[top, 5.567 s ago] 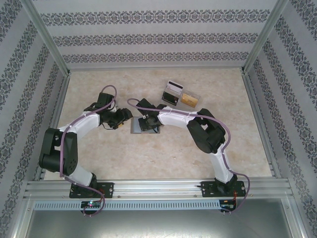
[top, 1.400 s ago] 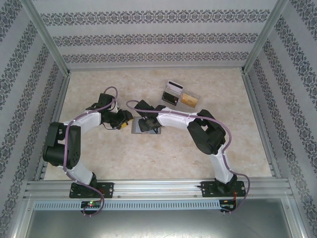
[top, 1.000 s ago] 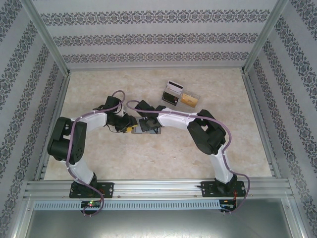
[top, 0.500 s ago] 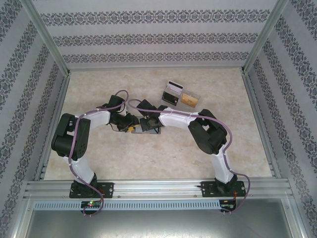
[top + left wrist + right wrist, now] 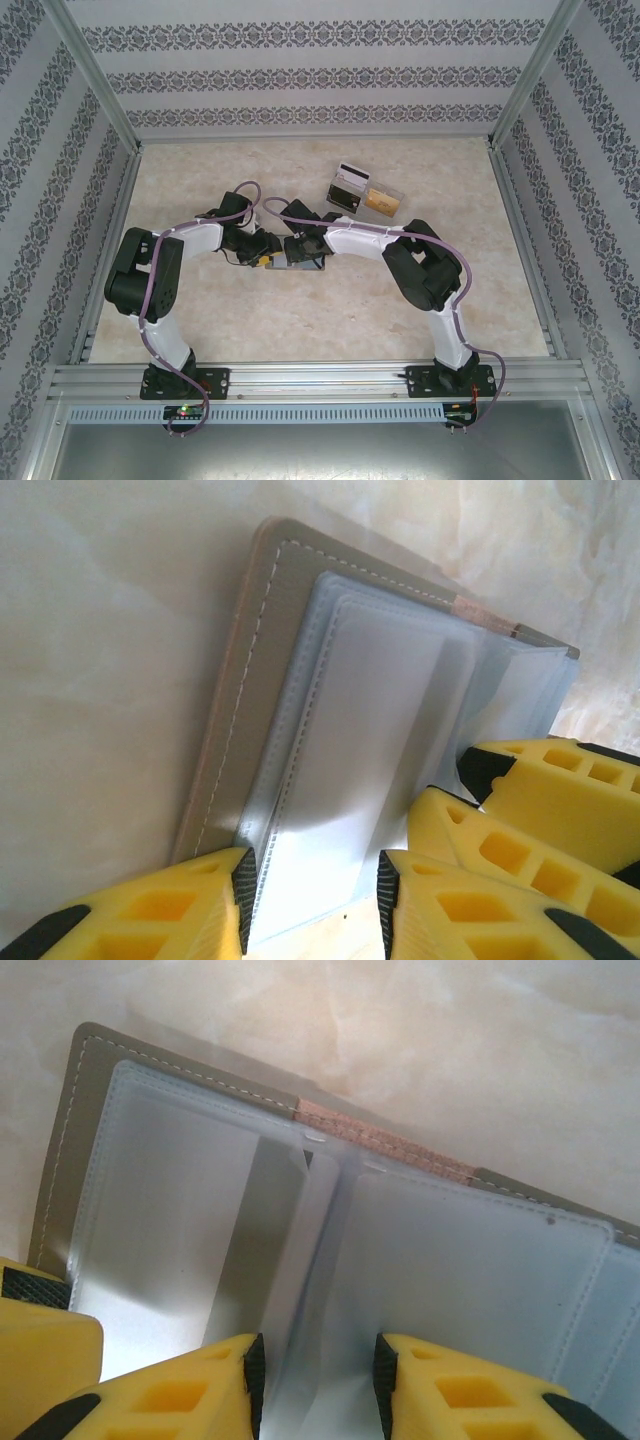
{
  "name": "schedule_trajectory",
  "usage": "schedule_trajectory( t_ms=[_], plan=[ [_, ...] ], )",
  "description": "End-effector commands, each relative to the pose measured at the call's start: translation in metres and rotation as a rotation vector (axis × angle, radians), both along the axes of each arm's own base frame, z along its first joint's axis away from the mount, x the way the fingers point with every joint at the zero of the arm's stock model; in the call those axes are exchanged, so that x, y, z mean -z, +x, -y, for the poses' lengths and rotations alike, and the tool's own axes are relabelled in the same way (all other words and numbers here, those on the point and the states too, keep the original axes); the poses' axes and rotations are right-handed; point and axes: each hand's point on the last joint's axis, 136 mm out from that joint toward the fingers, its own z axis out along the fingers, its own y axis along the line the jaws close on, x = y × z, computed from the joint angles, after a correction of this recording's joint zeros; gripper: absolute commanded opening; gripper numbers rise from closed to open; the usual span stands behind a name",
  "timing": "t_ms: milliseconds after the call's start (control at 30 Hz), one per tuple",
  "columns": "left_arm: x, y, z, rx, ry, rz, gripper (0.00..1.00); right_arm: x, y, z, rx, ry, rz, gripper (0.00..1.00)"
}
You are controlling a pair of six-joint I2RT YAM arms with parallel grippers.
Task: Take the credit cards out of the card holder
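Elbows out, left fingers (image 5: 150, 910) and right fingers (image 5: 470, 1390) part-open, empty, low over the card holder (image 5: 272, 660)

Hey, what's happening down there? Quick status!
Both open: left pincer at edge of the card holder, right pincer astride a clear sleeve leaf. Holder lies opened flat. Some credit cards in clear tray. Nothing blocking.

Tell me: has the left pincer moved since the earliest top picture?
Yes. The left pincer went right and nearer, closing on the card holder, judged against the clear tray.
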Motion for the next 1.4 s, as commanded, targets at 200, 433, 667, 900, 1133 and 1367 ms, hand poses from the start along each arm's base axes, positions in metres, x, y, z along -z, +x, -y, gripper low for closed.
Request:
schedule_trajectory(
  t_ms=[200,433,667,900,1133,1367],
  plan=[
    [-0.005,-0.001,0.022,0.073,-0.096,0.027,0.38,0.025,-0.016,0.018,0.039,-0.009,-0.107,0.36],
    [-0.023,0.004,0.025,0.109,-0.106,0.086,0.36,0.007,-0.011,0.010,0.052,0.103,-0.114,0.36],
    [-0.031,0.007,0.029,0.112,-0.132,0.109,0.35,-0.038,0.002,0.002,0.062,0.240,-0.068,0.38],
    [-0.048,0.009,0.036,0.124,-0.188,0.148,0.38,-0.077,0.009,0.012,0.116,0.350,-0.003,0.44],
    [-0.065,0.014,0.058,0.136,-0.288,0.169,0.49,-0.097,0.011,0.045,0.202,0.371,0.068,0.49],
    [-0.062,0.017,0.089,0.186,-0.297,0.150,0.55,-0.117,0.012,0.078,0.285,0.395,0.135,0.52]
  ],
)
